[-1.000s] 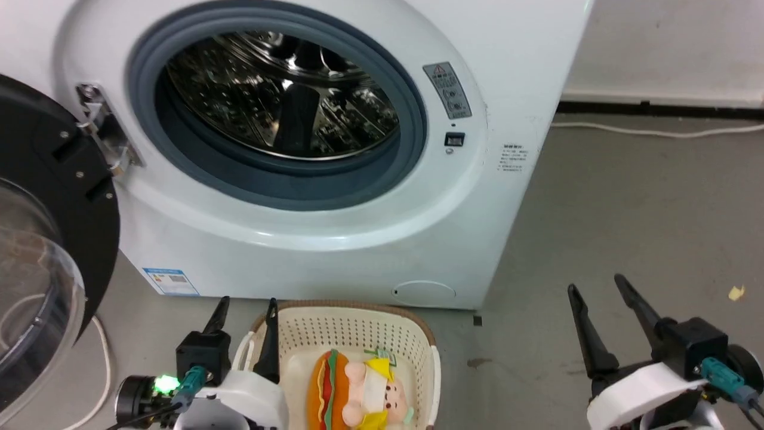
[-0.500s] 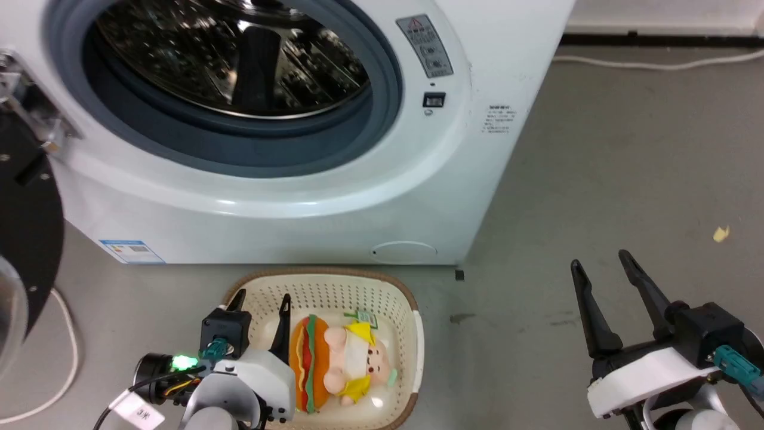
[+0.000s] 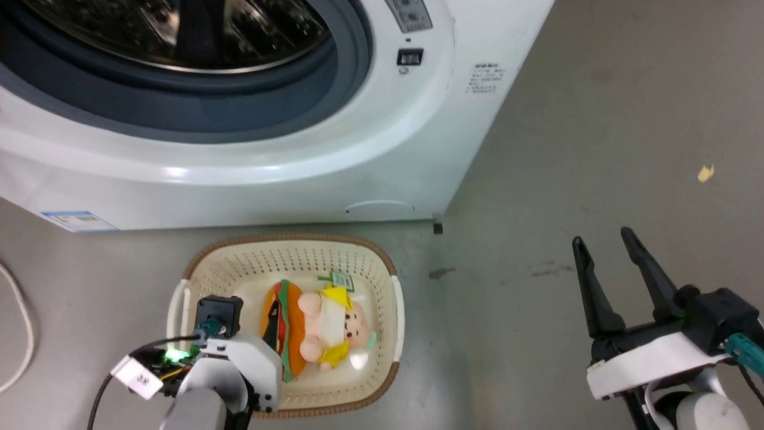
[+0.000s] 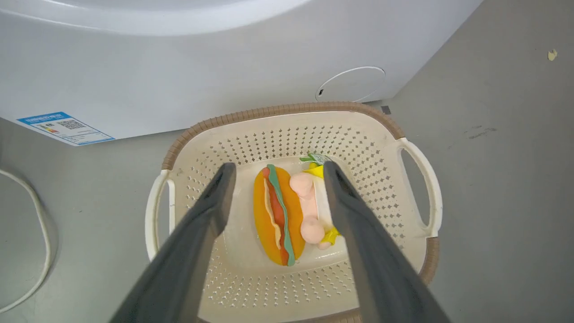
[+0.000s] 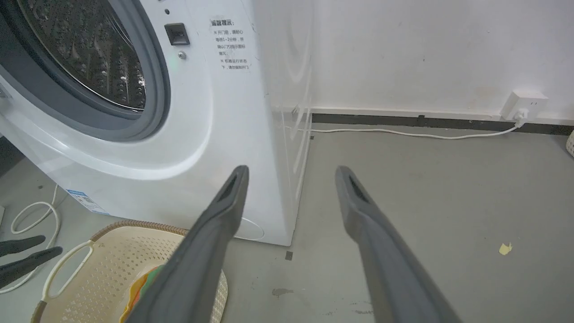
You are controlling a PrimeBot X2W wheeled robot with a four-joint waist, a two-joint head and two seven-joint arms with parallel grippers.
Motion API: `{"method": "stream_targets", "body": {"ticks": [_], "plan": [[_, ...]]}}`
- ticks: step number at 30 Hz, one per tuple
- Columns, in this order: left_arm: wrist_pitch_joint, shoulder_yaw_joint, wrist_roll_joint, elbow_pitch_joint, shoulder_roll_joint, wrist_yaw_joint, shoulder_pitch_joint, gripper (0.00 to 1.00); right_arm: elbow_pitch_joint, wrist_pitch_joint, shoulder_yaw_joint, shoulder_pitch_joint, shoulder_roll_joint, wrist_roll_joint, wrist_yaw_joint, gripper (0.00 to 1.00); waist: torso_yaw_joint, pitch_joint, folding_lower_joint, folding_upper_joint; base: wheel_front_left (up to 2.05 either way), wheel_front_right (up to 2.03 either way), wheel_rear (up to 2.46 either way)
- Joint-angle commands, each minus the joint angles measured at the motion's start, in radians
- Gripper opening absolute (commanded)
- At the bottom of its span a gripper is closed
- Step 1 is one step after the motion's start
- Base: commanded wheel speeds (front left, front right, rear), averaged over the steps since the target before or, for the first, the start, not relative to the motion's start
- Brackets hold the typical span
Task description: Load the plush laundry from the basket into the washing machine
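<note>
Two left pincer fingers nearer laundry

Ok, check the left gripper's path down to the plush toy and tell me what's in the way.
Nothing visible. In the left wrist view the left gripper is open above the basket, its fingers framing the plush laundry, which lies on the basket floor with only open air between.

Left tool low, pointing downward, both fingers spread wide. Right tool out at right side, fingers parted.
</note>
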Motion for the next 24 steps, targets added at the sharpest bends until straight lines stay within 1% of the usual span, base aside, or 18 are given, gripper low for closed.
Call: {"method": "stream_targets", "body": {"ticks": [1,14,24], "plan": [[0.005,-0.004,-0.007,0.030,0.009,-0.003,-0.032,1.00,-0.007,-0.012,0.000,-0.022,0.000,0.011,0.000,1.00,-0.016,0.032,-0.0002,0.0000,0.00,0.00,0.00],[0.062,-0.028,-0.042,0.181,0.050,-0.021,-0.152,1.00,-0.010,-0.039,-0.024,-0.068,0.000,0.059,-0.001,1.00,-0.068,0.160,-0.0002,0.0000,0.00,0.00,0.00],[0.147,-0.058,-0.055,0.290,0.085,-0.017,-0.250,1.00,-0.015,-0.060,-0.020,-0.097,0.000,0.100,-0.001,1.00,-0.107,0.263,-0.0002,0.0000,0.00,0.00,0.00]]}}
